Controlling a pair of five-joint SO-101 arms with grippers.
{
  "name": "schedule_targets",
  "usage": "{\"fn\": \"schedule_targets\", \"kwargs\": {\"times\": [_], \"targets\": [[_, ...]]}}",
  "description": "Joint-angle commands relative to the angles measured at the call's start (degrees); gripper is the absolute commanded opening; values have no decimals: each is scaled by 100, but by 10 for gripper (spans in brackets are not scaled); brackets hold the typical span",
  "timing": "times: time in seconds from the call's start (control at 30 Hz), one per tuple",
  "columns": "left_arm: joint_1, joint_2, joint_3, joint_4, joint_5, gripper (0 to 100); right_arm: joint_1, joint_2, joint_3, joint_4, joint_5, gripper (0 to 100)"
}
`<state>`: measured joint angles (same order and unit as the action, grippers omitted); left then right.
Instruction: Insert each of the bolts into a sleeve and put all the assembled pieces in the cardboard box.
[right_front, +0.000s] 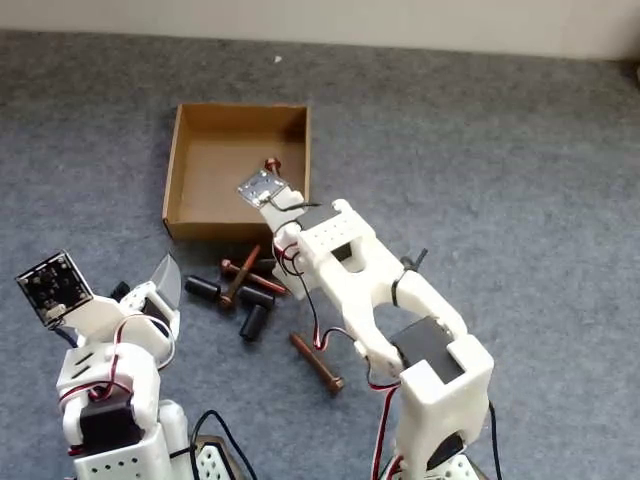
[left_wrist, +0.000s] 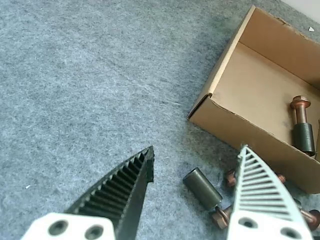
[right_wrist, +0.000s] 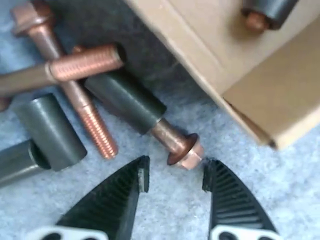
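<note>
The cardboard box holds one bolt in a sleeve, also seen in the left wrist view. In front of the box lies a pile of copper bolts and black sleeves. My right gripper hangs open just over the head of a bolt that sits inside a sleeve, next to the box wall. My left gripper is open above the carpet, with a loose sleeve between and beyond its tips.
A single bolt lies apart on the grey carpet, nearer the right arm's base. Two crossed bolts and further sleeves crowd one side of the right gripper. Open carpet surrounds the box on the far and right sides.
</note>
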<state>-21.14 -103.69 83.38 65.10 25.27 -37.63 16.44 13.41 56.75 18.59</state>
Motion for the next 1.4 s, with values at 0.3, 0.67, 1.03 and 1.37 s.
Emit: {"fn": "schedule_targets", "kwargs": {"times": [0.3,0.67,1.03,1.37], "targets": [[-40,-31,-22,-132,35,270,119,-31,-330,-497,193,181],[-40,-31,-22,-132,35,270,127,303,-321,-1033,264,101],[-40,-31,-22,-132,35,270,119,-259,-277,-1042,1002,4],[-31,-31,-22,-132,35,270,92,-3327,549,-971,1354,4]]}}
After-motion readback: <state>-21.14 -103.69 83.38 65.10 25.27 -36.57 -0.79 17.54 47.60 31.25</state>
